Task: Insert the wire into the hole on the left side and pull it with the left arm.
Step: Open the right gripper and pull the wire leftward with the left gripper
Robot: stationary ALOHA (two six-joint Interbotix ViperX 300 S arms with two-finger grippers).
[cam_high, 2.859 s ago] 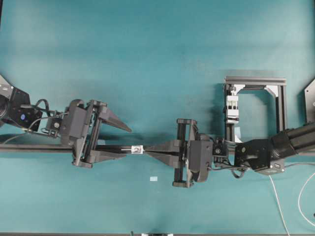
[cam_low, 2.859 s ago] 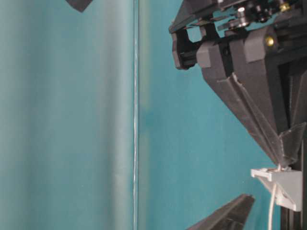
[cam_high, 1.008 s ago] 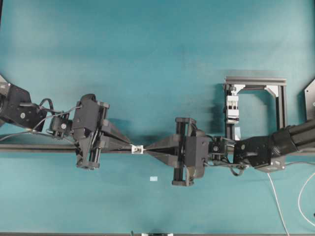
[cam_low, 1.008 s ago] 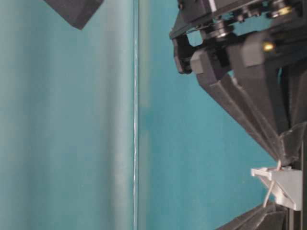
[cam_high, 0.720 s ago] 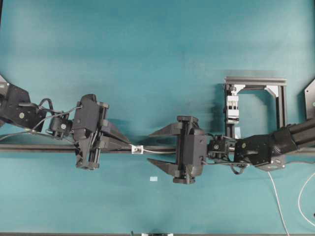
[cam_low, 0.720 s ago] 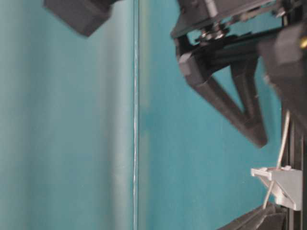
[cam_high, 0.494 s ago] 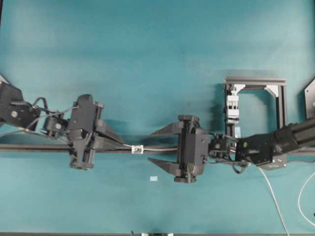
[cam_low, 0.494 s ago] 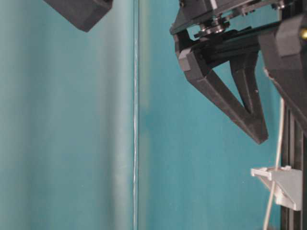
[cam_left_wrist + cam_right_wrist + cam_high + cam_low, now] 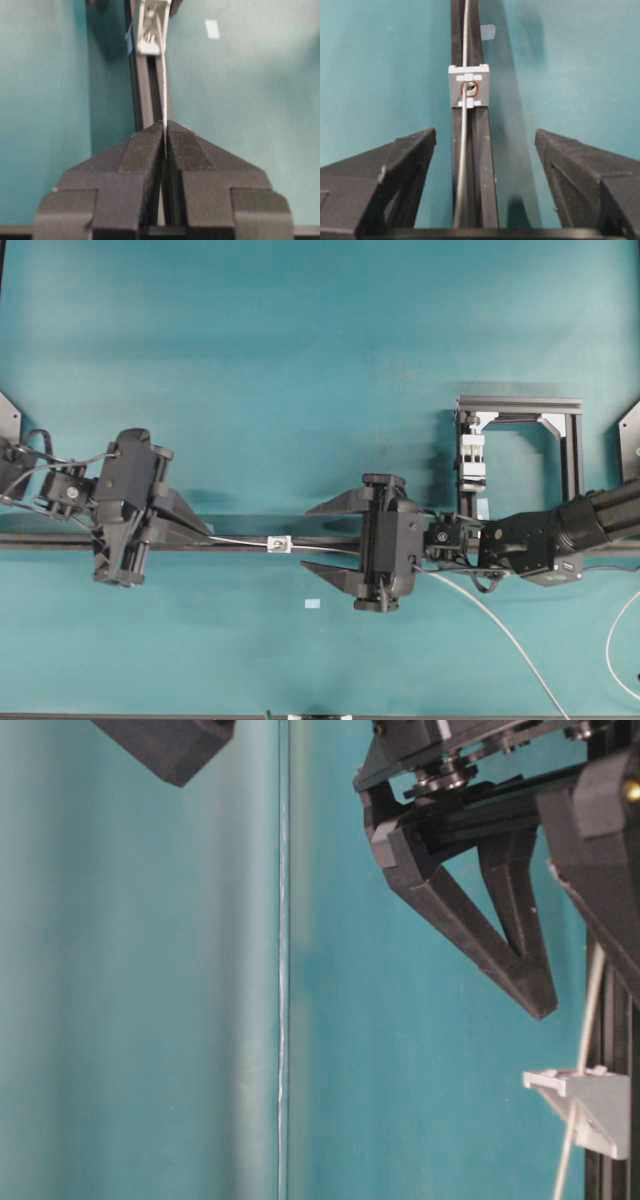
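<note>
Now pulling: left gripper (image 9: pixel 205 534) pressed together on the wire (image 9: pixel 163 90), drawn well away to the left from the white block (image 9: pixel 279 543) compared with a moment ago. Right gripper (image 9: pixel 322 541) spread wide after letting go, hanging over the black rail (image 9: pixel 480 150). Wire already through the hole (image 9: pixel 469 89), stretched straight to the left fingertips (image 9: pixel 150 137). Means insertion done; only more pulling probably left.

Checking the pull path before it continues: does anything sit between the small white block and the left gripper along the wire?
Nothing visible does. The wire runs free above the black rail from the white block straight into the left gripper, whose jaws are shut on it.
</note>
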